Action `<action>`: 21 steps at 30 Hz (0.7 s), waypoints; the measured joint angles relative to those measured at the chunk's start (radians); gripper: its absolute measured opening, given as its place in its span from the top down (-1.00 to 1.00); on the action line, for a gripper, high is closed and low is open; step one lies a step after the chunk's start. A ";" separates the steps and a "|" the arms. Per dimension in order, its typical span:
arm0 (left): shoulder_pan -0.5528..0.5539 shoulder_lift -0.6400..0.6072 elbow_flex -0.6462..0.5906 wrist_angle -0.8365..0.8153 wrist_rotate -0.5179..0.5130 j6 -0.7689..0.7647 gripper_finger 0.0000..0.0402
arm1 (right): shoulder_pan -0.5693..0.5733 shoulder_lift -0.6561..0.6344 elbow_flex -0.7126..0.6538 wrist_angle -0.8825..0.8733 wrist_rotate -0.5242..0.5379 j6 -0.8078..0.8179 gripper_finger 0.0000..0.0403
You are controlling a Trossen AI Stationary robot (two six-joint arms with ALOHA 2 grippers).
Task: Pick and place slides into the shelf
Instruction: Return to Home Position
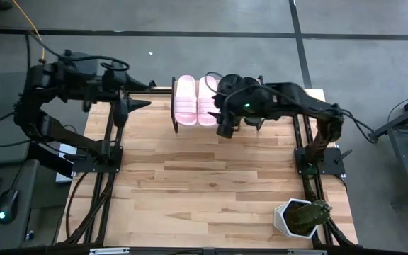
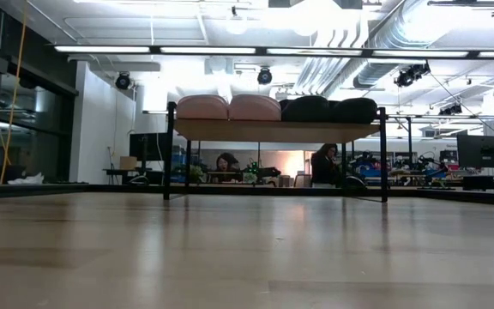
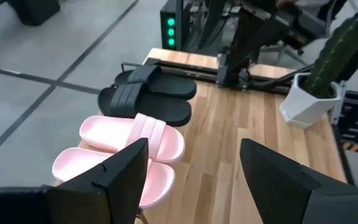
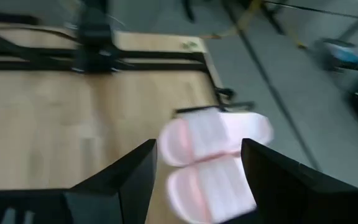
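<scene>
covering the black slides (image 3: 146, 99) (seen from above), right pincer (image 4: 197, 148) gapes; left pincer (image 3: 194, 144) too.

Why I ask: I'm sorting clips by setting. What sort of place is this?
Probably a robotics lab in an open-plan workspace: exposed ceiling ducts and strip lights, people seated beyond the shelf, and two robot arms mounted at a wooden table.

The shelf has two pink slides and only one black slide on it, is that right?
Not quite. The shelf has two pink slides and two black slides, not one. The low view shows all four in a row on top.
</scene>
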 joint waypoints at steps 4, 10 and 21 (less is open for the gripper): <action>0.000 -0.043 0.000 -0.005 0.000 0.001 -0.21 | 0.001 -0.057 0.000 0.003 -0.129 0.005 -0.11; 0.000 -0.084 0.000 -0.008 0.009 0.004 -0.21 | 0.001 -0.138 0.000 0.010 -0.243 0.023 -0.11; 0.000 -0.103 0.000 0.042 0.027 0.003 -0.21 | 0.001 -0.266 0.000 0.082 -0.353 -0.016 -0.11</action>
